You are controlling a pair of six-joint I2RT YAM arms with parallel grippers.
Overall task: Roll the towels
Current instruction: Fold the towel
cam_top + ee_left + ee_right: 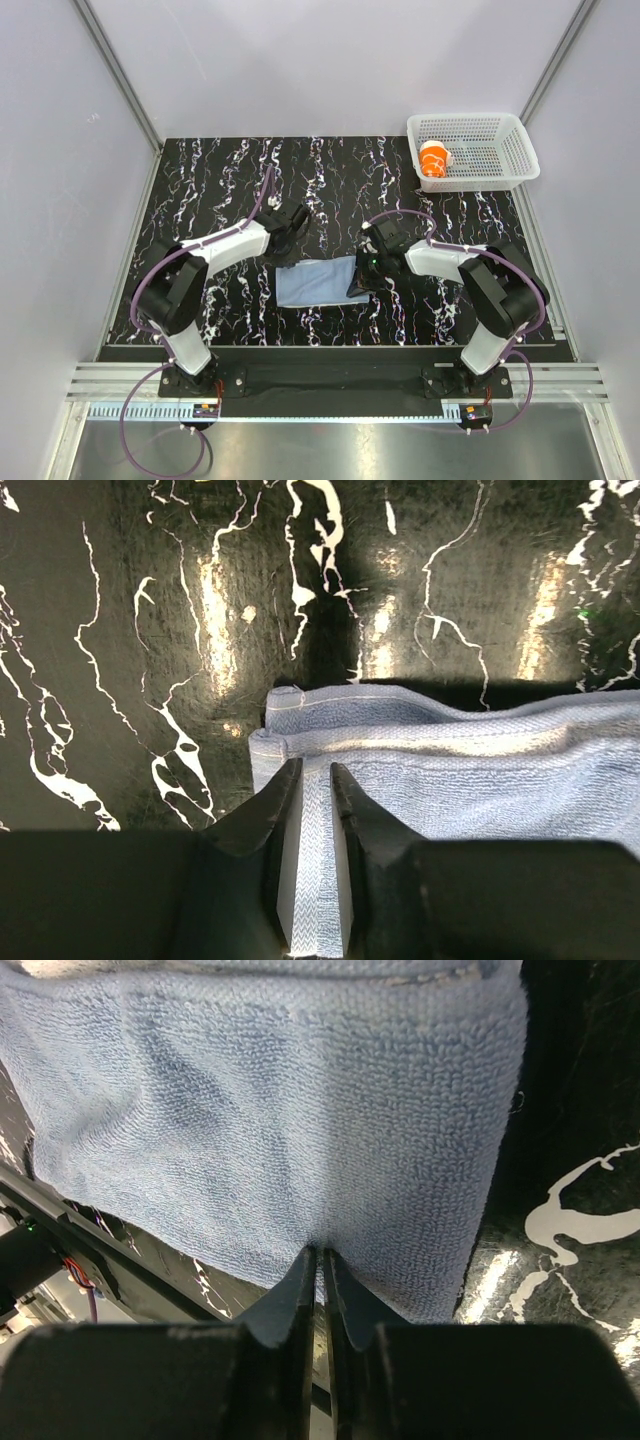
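Observation:
A light blue towel (318, 281) lies folded on the black marbled table (220, 190), between the two arms. My left gripper (287, 247) is at the towel's far left corner. In the left wrist view the left gripper (316, 780) is part open over a strip of the towel (480, 770), whose far edge is folded over. My right gripper (362, 281) is at the towel's right end. In the right wrist view the right gripper (321, 1260) is shut on the edge of the towel (280, 1110), which lies on the table.
A white mesh basket (505, 152) stands at the back right corner and holds an orange rolled towel (434, 160). Grey walls enclose the table on three sides.

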